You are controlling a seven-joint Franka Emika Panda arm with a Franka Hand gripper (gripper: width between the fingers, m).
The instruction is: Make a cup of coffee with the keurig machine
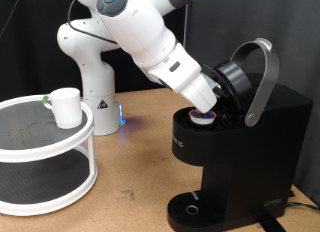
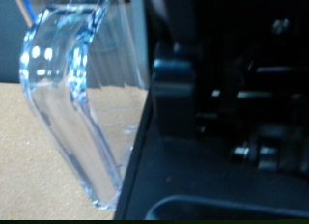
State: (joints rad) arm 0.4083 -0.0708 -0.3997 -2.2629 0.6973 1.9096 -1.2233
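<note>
While the white arm leans down from the exterior view's top, the gripper point(image 1: 212, 104) sits inside the open top of the keurig machine point(image 1: 245, 152), just above a small coffee pod point(image 1: 203, 117) with a blue and orange lid that rests in the round pod chamber. The fingers are clear and hard to make out against the black lid, so I cannot tell if the pincer is released or clenched.

The machine is a large boxy body of smooth black plastic on a brown wooden table point(image 1: 130, 182). Its hinged lid stands raised, and the arched silver-grey handle point(image 1: 265, 77) curves over it. At the base there is a round drip tray point(image 1: 188, 209).

The cup point(image 1: 66, 107) is a small plain white cylinder with a handle. It stands upright on the top level of a round white two-tier shelf point(image 1: 45, 157), whose surface looks dark and speckled, well apart from the machine, at the exterior view's left.

In the wrist view, a curved shiny clear finger fills one side, beside blurred black machine parts point(image 2: 232, 108).
</note>
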